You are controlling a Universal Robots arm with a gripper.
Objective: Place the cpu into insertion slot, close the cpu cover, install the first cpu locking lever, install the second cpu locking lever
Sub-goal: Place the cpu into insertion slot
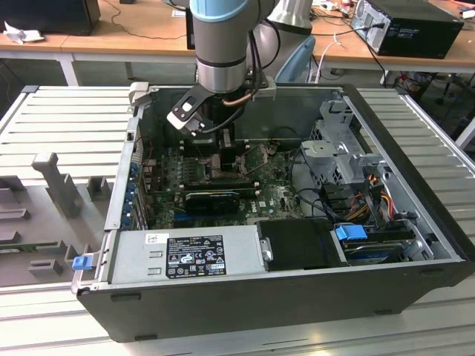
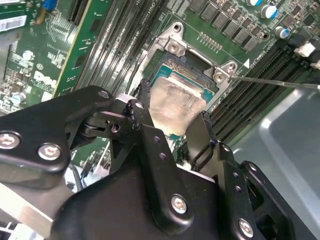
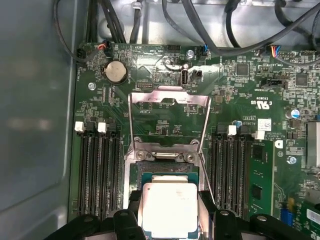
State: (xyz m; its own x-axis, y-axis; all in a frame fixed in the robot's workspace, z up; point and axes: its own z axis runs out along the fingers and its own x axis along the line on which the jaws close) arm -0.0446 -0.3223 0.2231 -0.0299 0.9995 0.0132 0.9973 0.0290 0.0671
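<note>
Deep inside the open computer case [image 1: 415, 222], my gripper [image 1: 215, 144] is shut on the cpu [image 3: 167, 207], a silvery square chip. Its black fingers [image 3: 134, 210] press against two opposite edges of the chip. In both wrist views the cpu [image 2: 175, 105] lies level in, or just over, the insertion slot [image 3: 165, 168]; I cannot tell whether it is fully seated. The cpu cover [image 3: 170, 95] is swung open and lies back beyond the slot, with the board showing through its window. A thin locking lever [image 3: 205, 175] stands free beside the slot, seen as a wire [image 2: 275, 81] in the second wrist view.
Long black memory slots [image 3: 100, 170] flank the socket on both sides. A black expansion card [image 1: 215, 199] lies across the board in front of the socket. Cables [image 3: 200, 25] hang along the far board edge. The power supply [image 1: 185, 256] and drive cage [image 1: 341, 159] crowd the case.
</note>
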